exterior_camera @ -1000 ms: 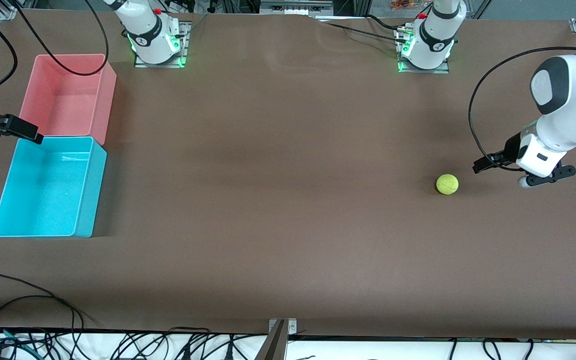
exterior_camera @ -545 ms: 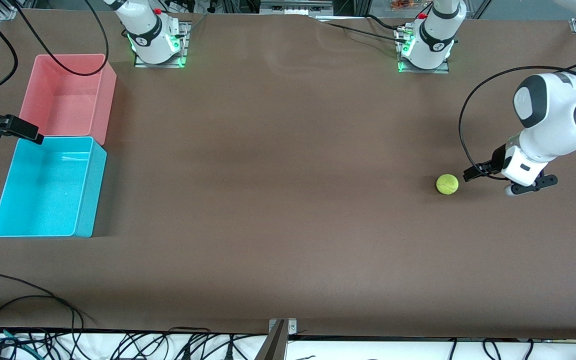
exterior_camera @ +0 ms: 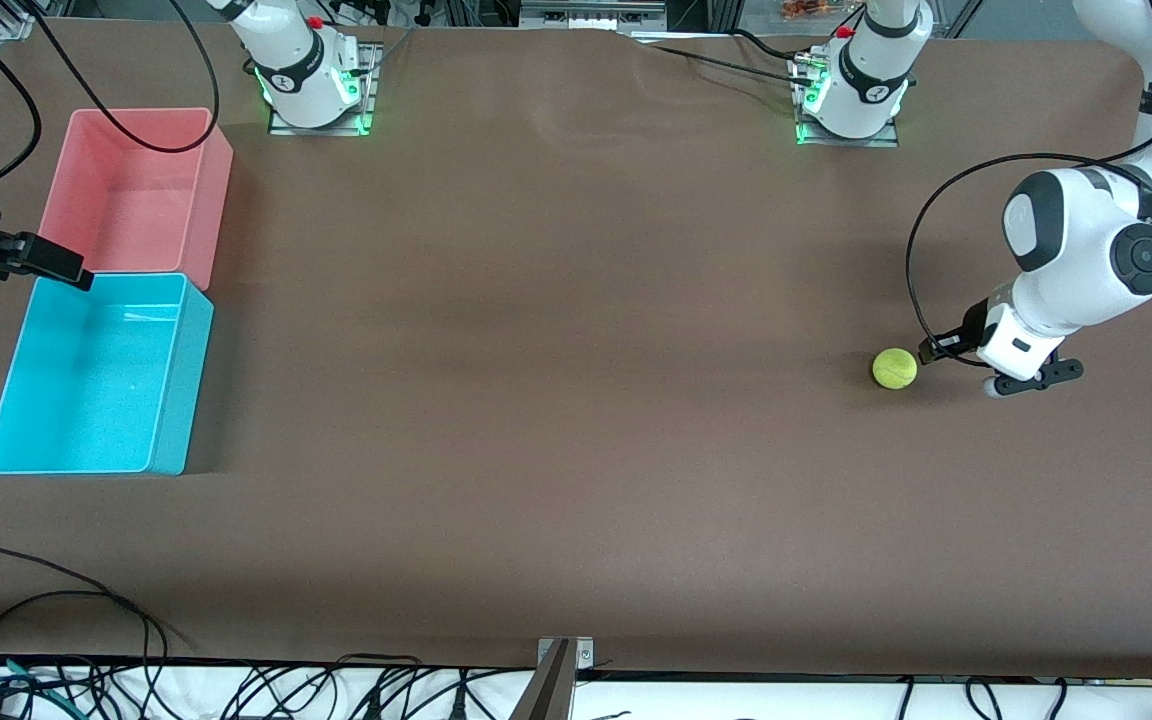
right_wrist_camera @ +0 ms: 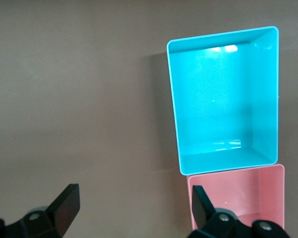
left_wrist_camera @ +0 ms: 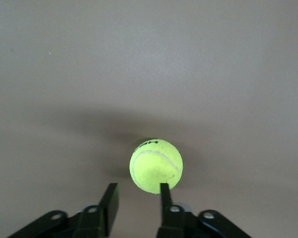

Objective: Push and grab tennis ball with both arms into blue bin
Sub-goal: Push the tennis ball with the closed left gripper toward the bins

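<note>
Tennis ball is sitting on the brown table toward the left arm's end, well apart from the blue bin, which is way down at the right arm's end. It's round so no real long axis, but in the left wrist view the curved white seam and a bit of black printing face up toward the camera. Left arm is folded down low over the table, forearm bent at the elbow and the wrist angled so the left gripper points almost straight down right next to the ball. In the left wrist view its fingers are partly drawn in with a gap between them, and the ball sits just past the tips, lined up with one finger more than the gap; can't tell if that tip is actually touching it, and it's not gripping anything. Right arm is just waiting, with the right gripper hanging by the rims where the blue bin meets the pink bin, fingers spread wide apart and holding nothing. Blue bin is open side up with its long side running toward the front camera, pink bin touching its farther end.
</note>
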Tool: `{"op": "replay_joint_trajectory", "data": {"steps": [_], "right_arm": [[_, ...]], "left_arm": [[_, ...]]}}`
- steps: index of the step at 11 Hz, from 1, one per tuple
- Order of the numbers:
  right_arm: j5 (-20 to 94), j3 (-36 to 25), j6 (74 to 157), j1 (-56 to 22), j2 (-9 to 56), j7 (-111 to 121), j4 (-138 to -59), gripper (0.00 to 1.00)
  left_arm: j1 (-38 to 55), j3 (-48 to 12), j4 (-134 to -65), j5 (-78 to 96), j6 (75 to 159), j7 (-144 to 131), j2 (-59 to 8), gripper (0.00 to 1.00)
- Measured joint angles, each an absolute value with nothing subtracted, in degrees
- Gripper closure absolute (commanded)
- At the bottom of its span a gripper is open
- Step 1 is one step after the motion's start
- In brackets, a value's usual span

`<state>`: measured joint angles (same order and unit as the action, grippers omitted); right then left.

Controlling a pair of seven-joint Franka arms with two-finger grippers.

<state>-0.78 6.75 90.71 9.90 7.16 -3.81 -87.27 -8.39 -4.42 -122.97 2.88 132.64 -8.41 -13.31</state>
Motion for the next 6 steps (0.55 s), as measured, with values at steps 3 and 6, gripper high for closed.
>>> {"op": "replay_joint_trajectory", "data": {"steps": [3, 6], "right_arm": [[-0.78, 6.75, 90.71, 9.67, 7.20, -3.84, -87.27, 0.00], [-0.78, 6.75, 90.71, 9.62, 7.21, -3.84, -87.27, 0.00]], "left_arm": [[-8.16, -4.49, -123.07, 2.88, 132.64, -0.57, -13.30, 1.00], [-8.16, -4.48, -123.14, 2.87, 132.72, 12.12, -13.31, 1.00]]}}
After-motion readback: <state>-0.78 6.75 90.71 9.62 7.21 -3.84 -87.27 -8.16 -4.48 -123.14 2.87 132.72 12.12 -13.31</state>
